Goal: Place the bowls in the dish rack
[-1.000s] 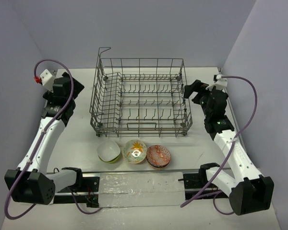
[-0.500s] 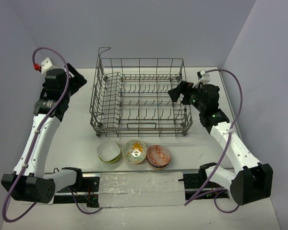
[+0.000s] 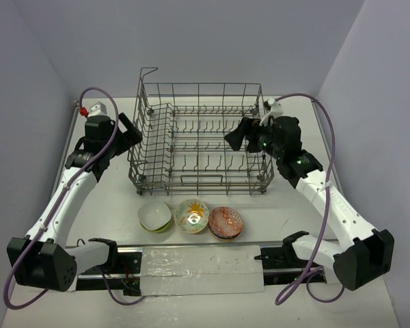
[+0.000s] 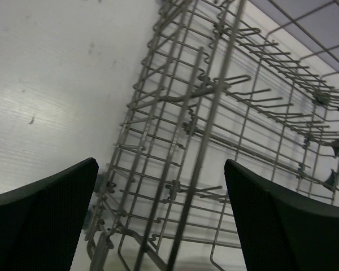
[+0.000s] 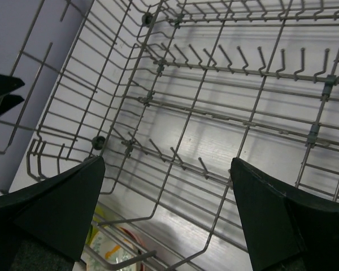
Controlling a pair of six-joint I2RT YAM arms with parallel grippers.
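The dish rack, a grey wire basket with rows of tines, stands empty at the table's middle. Three bowls sit in a row on the table in front of it: lime-green, yellow-floral and red-orange. My left gripper hovers open just outside the rack's left wall, nothing between its fingers. My right gripper hangs open over the rack's right side, looking down through the wires. The yellow-floral bowl shows beneath the rack's front rim.
Purple-grey walls close in the table at the back and both sides. The arm bases and a black rail run along the near edge, just in front of the bowls. Purple cables loop above each wrist.
Both arms have swung inward toward the rack. The left gripper moved right to the rack's left wall; the right gripper moved left over the rack's right side. The bowls stayed put.
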